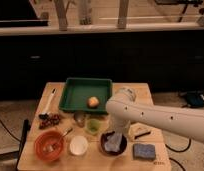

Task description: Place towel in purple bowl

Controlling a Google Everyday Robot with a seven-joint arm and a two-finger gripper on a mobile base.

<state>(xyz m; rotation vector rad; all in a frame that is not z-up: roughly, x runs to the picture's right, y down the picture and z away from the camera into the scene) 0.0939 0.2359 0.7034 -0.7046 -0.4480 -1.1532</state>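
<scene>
Camera view shows the white arm (160,117) reaching in from the right and bent at a rounded joint beside the green tray (80,92), with its end pointing down. The pincer (114,132) sits just over the purple bowl (103,146) near the tabletop's (145,92) near edge. Whether it is open or closed I cannot tell. The towel (114,142) lies in that bowl.

My feed is dim; warm light reaches the whole table (145,92) around the gripper (116,131), low over the purple bowl (103,145). Behind the gripper, the cabinets sink into darkness.
</scene>
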